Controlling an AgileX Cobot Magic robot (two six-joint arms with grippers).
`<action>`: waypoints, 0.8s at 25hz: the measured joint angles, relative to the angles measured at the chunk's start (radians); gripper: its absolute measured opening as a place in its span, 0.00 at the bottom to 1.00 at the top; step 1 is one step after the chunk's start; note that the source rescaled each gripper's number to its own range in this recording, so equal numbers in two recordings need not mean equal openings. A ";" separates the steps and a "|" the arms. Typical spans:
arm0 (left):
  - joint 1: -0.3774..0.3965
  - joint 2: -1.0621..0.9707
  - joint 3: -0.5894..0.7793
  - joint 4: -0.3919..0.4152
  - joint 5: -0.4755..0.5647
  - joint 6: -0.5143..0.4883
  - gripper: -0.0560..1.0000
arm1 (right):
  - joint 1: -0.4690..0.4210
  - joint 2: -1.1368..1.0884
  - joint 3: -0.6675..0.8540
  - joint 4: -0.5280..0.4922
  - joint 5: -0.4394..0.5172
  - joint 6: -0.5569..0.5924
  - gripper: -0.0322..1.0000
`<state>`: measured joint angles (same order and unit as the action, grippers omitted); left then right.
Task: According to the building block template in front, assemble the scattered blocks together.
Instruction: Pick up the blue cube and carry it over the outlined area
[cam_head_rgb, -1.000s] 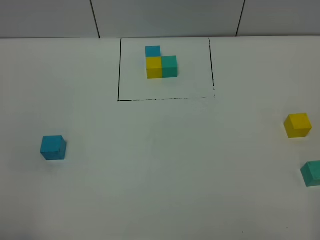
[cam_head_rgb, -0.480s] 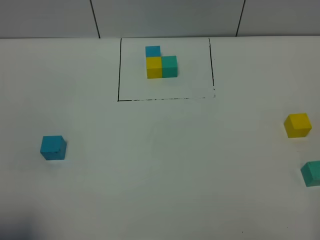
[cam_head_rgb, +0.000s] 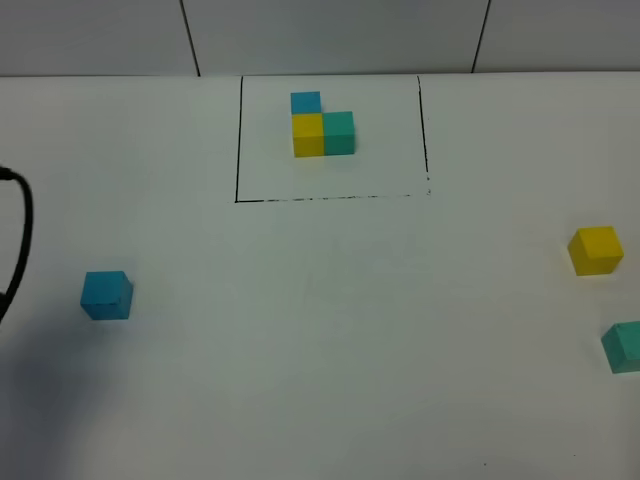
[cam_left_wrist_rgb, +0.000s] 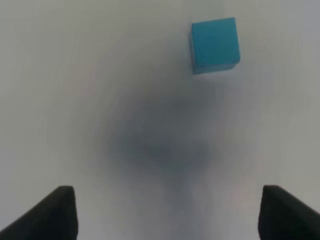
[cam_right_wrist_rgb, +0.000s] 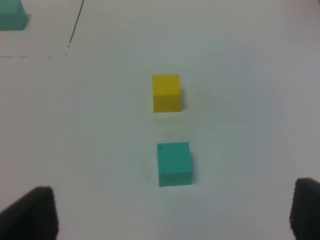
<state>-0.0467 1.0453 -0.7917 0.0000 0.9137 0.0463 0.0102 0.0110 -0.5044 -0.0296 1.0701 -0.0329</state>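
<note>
The template is an L of blue, yellow and teal-green cubes inside a black drawn rectangle at the table's far middle. A loose blue cube lies at the left and shows in the left wrist view. A loose yellow cube and a loose teal-green cube lie at the right; both show in the right wrist view, yellow and teal-green. My left gripper is open and empty, short of the blue cube. My right gripper is open and empty, short of the teal-green cube.
A black cable of the left arm curves in at the left edge of the high view, with a shadow under it. The white table runs back to a grey panelled wall. The rectangle's corner line shows in the right wrist view.
The left arm's black cable has come into the high view at the left edge, and its shadow has spread over the front left of the table. The cubes have not moved.
</note>
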 joint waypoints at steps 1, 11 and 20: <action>0.000 0.050 -0.009 0.000 -0.013 -0.010 0.95 | 0.000 0.000 0.000 0.000 0.000 0.000 0.88; 0.000 0.361 -0.084 -0.050 -0.100 -0.046 0.95 | 0.000 0.000 0.000 0.000 0.000 0.000 0.88; -0.048 0.453 -0.084 -0.053 -0.223 -0.046 0.95 | 0.000 0.000 0.000 0.000 0.000 0.000 0.88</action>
<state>-0.0948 1.4983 -0.8762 -0.0534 0.6907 0.0000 0.0102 0.0110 -0.5044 -0.0296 1.0701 -0.0329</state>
